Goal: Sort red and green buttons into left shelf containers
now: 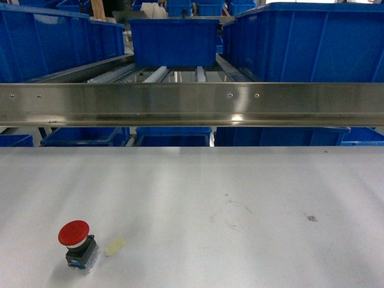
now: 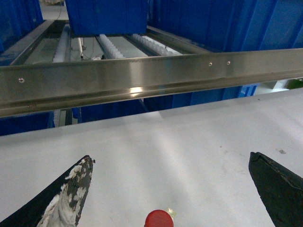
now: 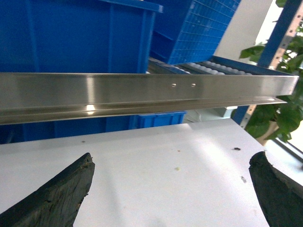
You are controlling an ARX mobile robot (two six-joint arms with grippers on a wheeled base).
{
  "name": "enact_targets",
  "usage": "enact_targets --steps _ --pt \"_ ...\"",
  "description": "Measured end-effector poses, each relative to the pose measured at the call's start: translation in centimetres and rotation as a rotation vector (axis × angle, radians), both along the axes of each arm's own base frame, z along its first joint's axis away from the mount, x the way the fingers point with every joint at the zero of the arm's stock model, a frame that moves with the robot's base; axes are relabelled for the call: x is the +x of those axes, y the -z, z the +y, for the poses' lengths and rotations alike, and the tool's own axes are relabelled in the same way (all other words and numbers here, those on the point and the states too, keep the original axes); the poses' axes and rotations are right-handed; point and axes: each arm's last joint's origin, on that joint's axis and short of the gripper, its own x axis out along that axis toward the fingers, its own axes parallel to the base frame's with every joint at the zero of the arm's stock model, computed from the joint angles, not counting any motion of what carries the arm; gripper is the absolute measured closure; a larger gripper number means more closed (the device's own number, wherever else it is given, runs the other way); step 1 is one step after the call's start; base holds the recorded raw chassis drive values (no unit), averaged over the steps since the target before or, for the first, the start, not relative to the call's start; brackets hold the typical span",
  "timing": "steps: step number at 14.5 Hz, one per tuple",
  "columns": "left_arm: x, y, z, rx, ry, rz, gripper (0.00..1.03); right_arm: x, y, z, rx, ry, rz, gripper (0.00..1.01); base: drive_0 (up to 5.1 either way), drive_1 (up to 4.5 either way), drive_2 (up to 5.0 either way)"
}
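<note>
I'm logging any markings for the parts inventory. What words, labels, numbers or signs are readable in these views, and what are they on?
None can be read.
Small dark mark on the white table: too small and blurred to read.
Red button: no lettering shows on its cap or base.
Blue bins: plain walls, no label in view.
Steel rail: only screws and glare.
Pale-yellow scrap: blank.

Head view: looking forward and down across table [image 1: 240,198] toward steel rail [image 1: 192,103]. Both wrist views: low over table, facing that same rail, sharing it with head
</note>
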Motion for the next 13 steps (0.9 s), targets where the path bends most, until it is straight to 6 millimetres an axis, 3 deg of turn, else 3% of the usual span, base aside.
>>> enact_targets --steps 3,4,9,11,13 --pt "1.8 0.7 -0.2 0.036 -0.035 0.070 0.05 1.7 1.2 -2.0 0.002 0.071 0.075 0.03 0.0 0.00 0.0" --pt "1.7 0.9 -0.3 0.047 -0.032 0.082 0.05 1.6 2.2 -2.2 0.011 0.067 0.161 0.03 0.0 0.00 0.0" --pt "1.7 0.7 -0.3 0.055 -0.031 0.066 0.05 1.9 2.2 -2.2 0.004 0.058 0.127 0.03 0.0 0.00 0.0" --pt "1.7 0.7 -0.3 0.055 -0.031 0.065 0.05 3.2 3.6 -2.7 0.004 0.106 0.145 0.03 0.0 0.00 0.0" --pt "1.7 0.7 -0.3 0.056 -0.031 0.065 0.05 4.1 6.4 -3.2 0.013 0.135 0.221 0.03 0.0 0.00 0.0"
